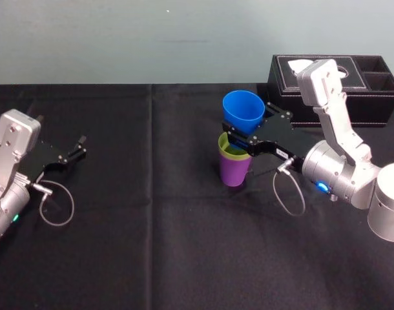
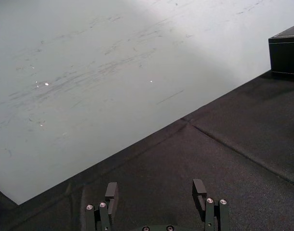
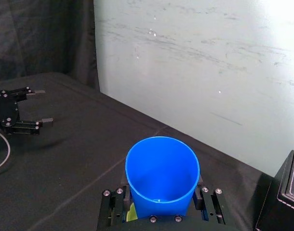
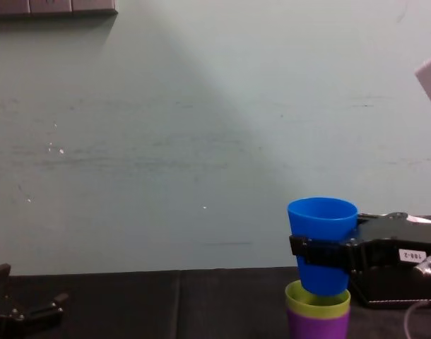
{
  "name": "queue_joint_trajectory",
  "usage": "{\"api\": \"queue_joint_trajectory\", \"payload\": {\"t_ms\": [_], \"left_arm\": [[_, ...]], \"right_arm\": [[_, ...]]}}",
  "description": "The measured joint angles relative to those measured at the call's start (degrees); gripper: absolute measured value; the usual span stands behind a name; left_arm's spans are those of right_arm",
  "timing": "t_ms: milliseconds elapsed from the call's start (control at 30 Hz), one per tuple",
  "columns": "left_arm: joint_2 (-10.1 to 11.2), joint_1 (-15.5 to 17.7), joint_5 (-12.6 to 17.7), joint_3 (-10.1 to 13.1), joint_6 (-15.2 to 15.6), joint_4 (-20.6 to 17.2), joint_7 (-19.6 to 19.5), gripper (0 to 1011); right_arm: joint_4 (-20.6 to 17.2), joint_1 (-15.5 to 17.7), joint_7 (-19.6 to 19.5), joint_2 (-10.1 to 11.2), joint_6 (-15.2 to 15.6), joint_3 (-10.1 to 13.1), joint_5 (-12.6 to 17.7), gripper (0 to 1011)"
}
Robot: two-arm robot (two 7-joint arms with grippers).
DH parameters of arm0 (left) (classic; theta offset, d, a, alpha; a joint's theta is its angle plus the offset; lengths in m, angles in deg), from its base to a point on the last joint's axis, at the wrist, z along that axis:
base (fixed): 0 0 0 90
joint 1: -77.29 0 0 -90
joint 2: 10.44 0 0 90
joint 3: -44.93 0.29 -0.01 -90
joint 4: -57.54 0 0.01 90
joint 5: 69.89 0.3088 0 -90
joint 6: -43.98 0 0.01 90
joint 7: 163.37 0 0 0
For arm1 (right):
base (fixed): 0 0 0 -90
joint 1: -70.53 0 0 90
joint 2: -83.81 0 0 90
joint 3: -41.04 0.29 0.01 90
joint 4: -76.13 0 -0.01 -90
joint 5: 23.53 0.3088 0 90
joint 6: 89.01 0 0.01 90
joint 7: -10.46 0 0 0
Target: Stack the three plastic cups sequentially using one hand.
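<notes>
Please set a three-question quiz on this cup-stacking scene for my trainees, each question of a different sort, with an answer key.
1. True or false: the green cup sits inside the purple cup.
2. Which cup does the right end effector hold? A. purple B. green C. blue
3. Fill in: the left end effector, off to the left of the table, is ___ (open or shut).

Key
1. True.
2. C: it holds the blue cup just over the green one.
3. Open.
</notes>
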Motion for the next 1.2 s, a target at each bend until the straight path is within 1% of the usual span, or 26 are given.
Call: {"api": "queue_joint_trajectory", "payload": {"t_ms": [567,767,1133,1167,1200], "left_arm": [[0.0,0.0,0.0,0.0,0.0,0.0,0.0,1011],[0.0,0.0,0.0,0.0,0.0,0.0,0.0,1011],[0.0,0.0,0.0,0.0,0.0,0.0,0.0,1011],[0.0,0.0,0.0,0.0,0.0,0.0,0.0,1011],[0.0,0.0,0.0,0.0,0.0,0.0,0.0,1011]], "right_arm": [[2.9,-0.7,1.4,0.1,-0.4,-0.5,1.8,715],[3.5,-0.7,1.6,0.2,-0.8,-0.9,2.1,716],[3.4,-0.7,1.6,0.2,-0.8,-0.8,2.1,716],[3.4,-0.7,1.6,0.2,-0.8,-0.8,2.1,751],[3.4,-0.7,1.6,0.2,-0.8,-0.8,2.1,764]]}}
